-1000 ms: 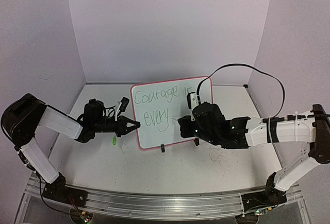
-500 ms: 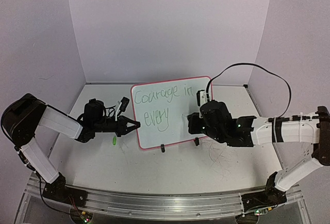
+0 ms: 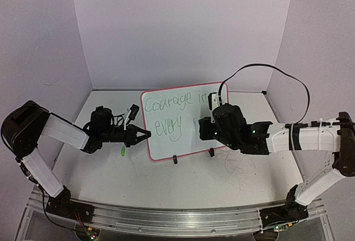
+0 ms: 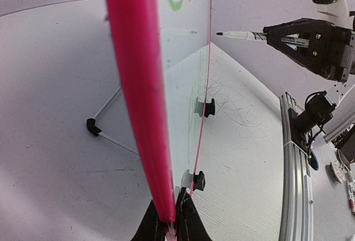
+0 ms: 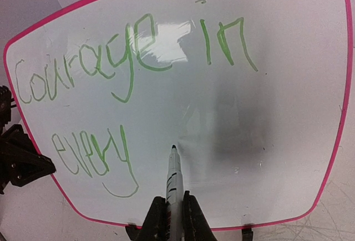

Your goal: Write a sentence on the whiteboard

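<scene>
The whiteboard (image 3: 180, 141) stands upright mid-table, white with a pink rim and two black clip feet. My left gripper (image 3: 145, 134) is shut on its left edge; in the left wrist view the fingers (image 4: 171, 213) pinch the pink rim (image 4: 138, 86). The sentence (image 5: 133, 58) is in green: "Courage in" above "every". My right gripper (image 5: 173, 199) is shut on a white marker (image 5: 173, 177). The dark tip points at the bare board just right of "every". I cannot tell whether the tip touches. From above, the right gripper (image 3: 204, 129) is in front of the board's right half.
A small green cap (image 3: 122, 151) lies on the table under the left gripper. Grey scribble marks (image 3: 236, 172) cover the tabletop at front right. Behind the board is its wire stand (image 4: 91, 126). Walls close in the back and sides. A metal rail (image 3: 166, 219) runs along the near edge.
The right gripper with the marker has shifted right and slightly up along the board, past "every". The left gripper and the board have not moved.
</scene>
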`<state>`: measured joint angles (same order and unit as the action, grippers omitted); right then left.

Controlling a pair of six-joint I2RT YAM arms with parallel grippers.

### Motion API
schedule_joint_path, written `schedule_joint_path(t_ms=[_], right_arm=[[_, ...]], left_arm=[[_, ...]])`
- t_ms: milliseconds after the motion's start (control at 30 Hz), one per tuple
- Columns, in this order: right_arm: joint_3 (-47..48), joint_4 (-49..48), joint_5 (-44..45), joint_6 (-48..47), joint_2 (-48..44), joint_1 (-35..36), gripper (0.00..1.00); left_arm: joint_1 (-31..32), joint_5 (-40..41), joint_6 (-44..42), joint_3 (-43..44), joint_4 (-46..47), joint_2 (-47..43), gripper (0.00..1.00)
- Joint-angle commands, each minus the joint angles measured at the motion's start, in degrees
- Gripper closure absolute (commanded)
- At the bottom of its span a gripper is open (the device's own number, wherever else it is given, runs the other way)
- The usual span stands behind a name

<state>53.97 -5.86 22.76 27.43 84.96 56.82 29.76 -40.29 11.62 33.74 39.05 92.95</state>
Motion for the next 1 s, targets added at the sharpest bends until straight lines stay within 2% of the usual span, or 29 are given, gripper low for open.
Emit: schedule_joint_path(t_ms=[0, 633, 967], right_arm=[[2.3, -1.9, 1.8, -1.1, 0.1, -0.6, 1.0], [3.1, -1.8, 1.1, -0.4, 2.0, -2.1, 1.0], [4.1, -1.5, -2.2, -0.4, 4.0, -1.8, 1.0]], left_arm=[[-0.3, 5.9, -4.0, 1.6, 0.0, -1.5, 1.0], [-0.1, 6.8, -5.1, 1.4, -0.3, -1.8, 1.0], [0.0, 6.9, -5.3, 1.5, -0.5, -1.6, 1.0]])
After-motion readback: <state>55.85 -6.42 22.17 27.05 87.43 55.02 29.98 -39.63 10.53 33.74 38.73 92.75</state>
